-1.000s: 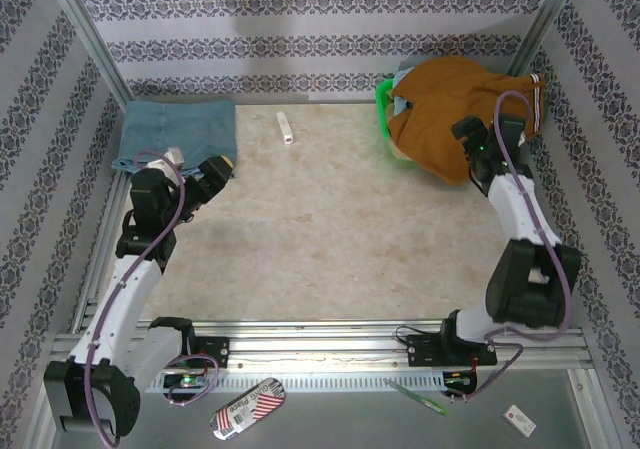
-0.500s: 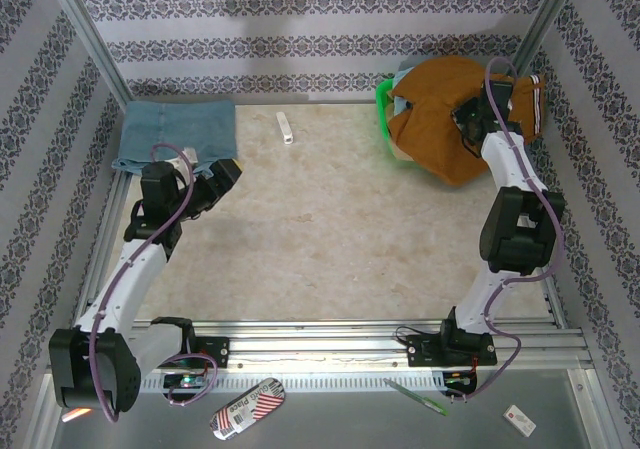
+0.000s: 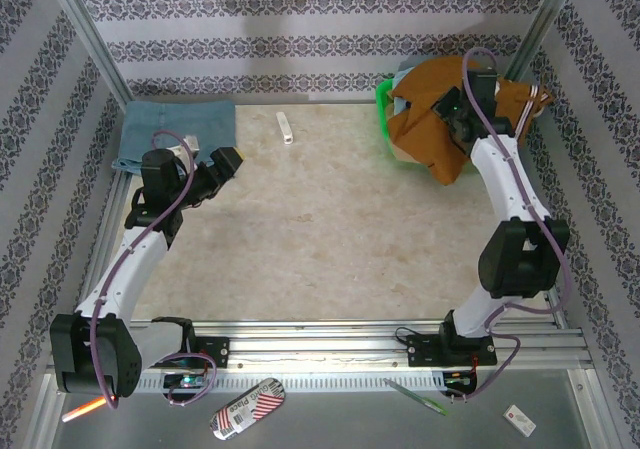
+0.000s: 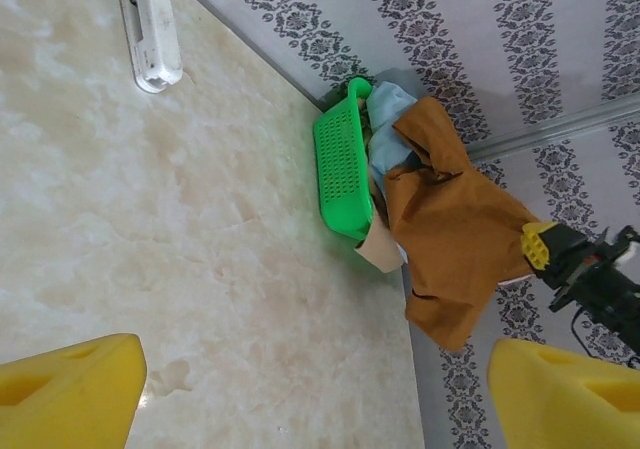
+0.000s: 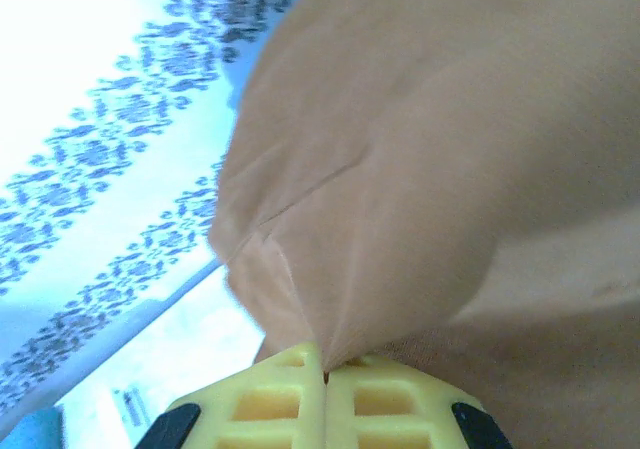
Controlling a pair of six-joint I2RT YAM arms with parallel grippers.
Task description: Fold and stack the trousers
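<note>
Task stage: judged early. The long rust-brown cotton trousers (image 3: pixel 428 129) are gathered in a heap, with one fold clamped between the closed jaws of the right gripper (image 5: pixel 323 374). The rest of the cloth hangs below the jaws, over the green perforated plastic basket (image 4: pixel 340 169). No fold has been made in these trousers and they have not been laid on the table, so spreading, folding and stacking are judged outstanding.

The left gripper (image 3: pixel 222 161) is held with its jaws wide and nothing between them. A small white oblong object (image 3: pixel 286 127) lies ahead of them, and a flat denim-blue cloth (image 3: pixel 175 129) lies just behind.

Count: one pair of trousers, one basket, one denim-blue cloth, one white object, two grippers.
</note>
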